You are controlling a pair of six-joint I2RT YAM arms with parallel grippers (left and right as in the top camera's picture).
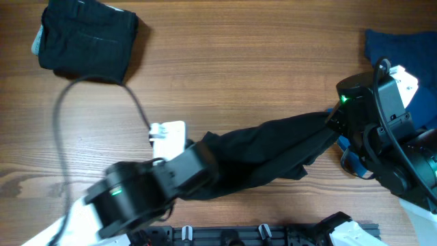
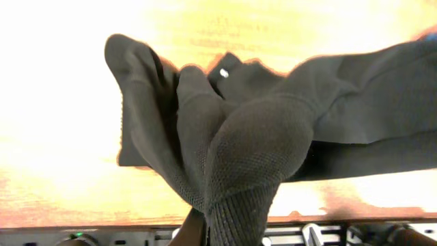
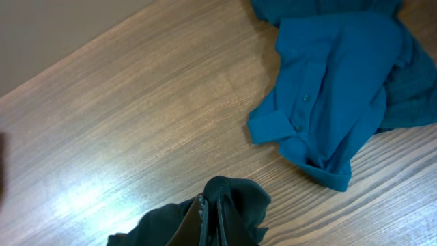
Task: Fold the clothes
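A black shirt (image 1: 273,154) hangs stretched in a long band between my two grippers above the table. My left gripper (image 1: 205,152) is shut on its left end; in the left wrist view the fabric (image 2: 252,147) bunches over the fingers and a small white mark (image 2: 224,72) shows. My right gripper (image 1: 332,117) is shut on the right end, with a fold of black cloth (image 3: 235,198) pinched between the fingers (image 3: 202,217). A folded black garment (image 1: 85,41) lies at the far left corner. A blue shirt (image 3: 334,89) lies crumpled at the right.
Bare wooden tabletop (image 1: 239,75) runs between the folded pile and the blue shirt (image 1: 396,48). A black cable (image 1: 95,85) arcs over the left side of the table. The table's front rail (image 1: 273,232) lies under the arms.
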